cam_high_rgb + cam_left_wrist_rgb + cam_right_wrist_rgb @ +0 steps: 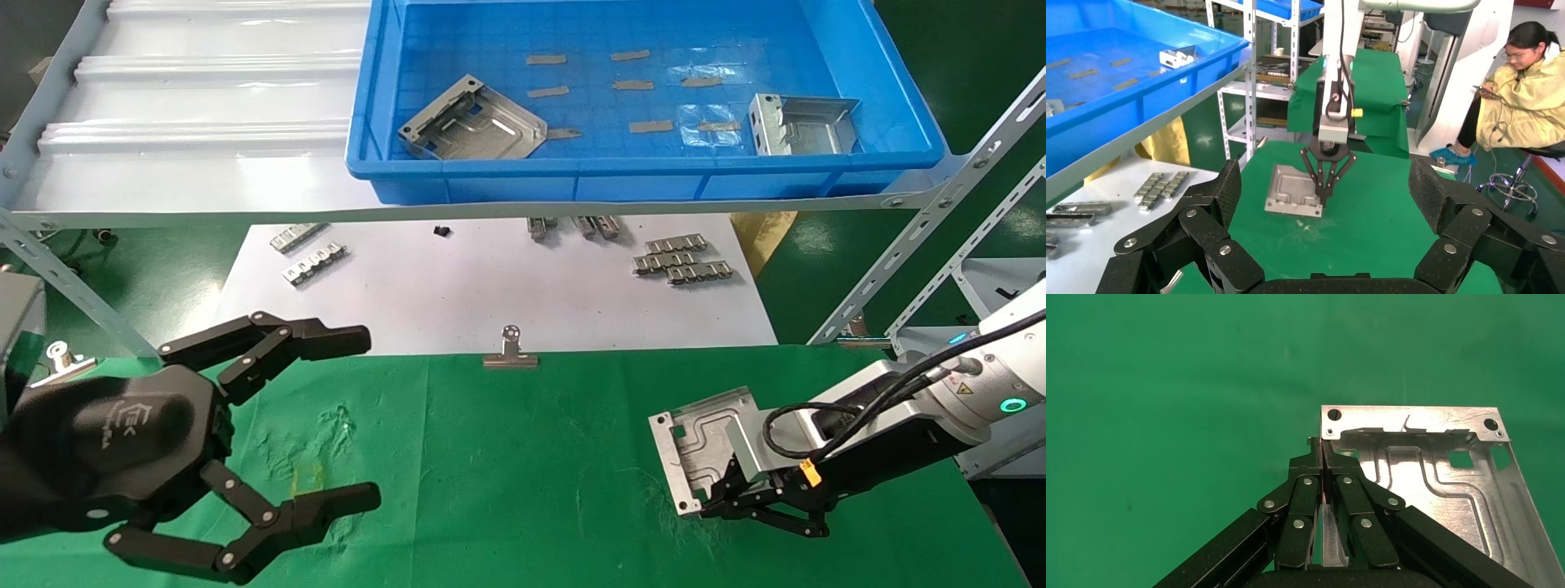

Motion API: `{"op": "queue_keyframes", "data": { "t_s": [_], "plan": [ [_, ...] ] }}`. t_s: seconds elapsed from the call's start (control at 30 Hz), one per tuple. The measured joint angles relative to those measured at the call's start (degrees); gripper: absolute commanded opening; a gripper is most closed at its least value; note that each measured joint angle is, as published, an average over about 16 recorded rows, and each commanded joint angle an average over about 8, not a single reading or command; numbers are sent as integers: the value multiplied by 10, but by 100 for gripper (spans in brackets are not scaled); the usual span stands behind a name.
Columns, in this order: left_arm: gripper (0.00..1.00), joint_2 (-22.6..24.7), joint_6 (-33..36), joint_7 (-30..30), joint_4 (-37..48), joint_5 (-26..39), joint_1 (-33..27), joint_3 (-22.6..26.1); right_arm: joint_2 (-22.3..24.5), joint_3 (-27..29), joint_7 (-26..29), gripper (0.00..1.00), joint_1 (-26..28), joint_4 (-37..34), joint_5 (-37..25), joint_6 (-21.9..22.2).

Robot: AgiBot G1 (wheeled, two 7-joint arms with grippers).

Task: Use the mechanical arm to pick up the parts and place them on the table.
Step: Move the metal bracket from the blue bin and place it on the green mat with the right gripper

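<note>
One part (704, 445) edge-clamped in right claw (709, 500), over table (523, 474)

The green-clothed desk (507, 457) carries one metal part (699, 445) near its right side, and a binder clip (510, 353) at its far edge.

Factory workshop: steel racking (940, 245), parts bin (637, 175)

The right gripper (719, 496) sits low over the tabletop (523, 457), a part (703, 445) pinched edgewise between its jaws. The left gripper (327, 416) hovers well apart to its left. Behind both, a bin (645, 175) on a shelf (188, 163) holds two parts (474, 122).
</note>
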Motion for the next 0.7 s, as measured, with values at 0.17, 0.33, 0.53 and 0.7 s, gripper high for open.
{"op": "queue_keyframes", "data": {
  "t_s": [0.17,0.33,0.53,0.7],
  "plan": [
    [100,0,0,0,0,0,0,0,-26,-7,-22,0,-5,-47,-10,7],
    [100,0,0,0,0,0,0,0,-49,-10,-40,0,-13,-88,-15,18],
    [100,0,0,0,0,0,0,0,-72,-13,-57,6,-23,-131,-21,29],
    [100,0,0,0,0,0,0,0,-88,-15,-66,61,-30,-165,-23,38]
  ]
}}
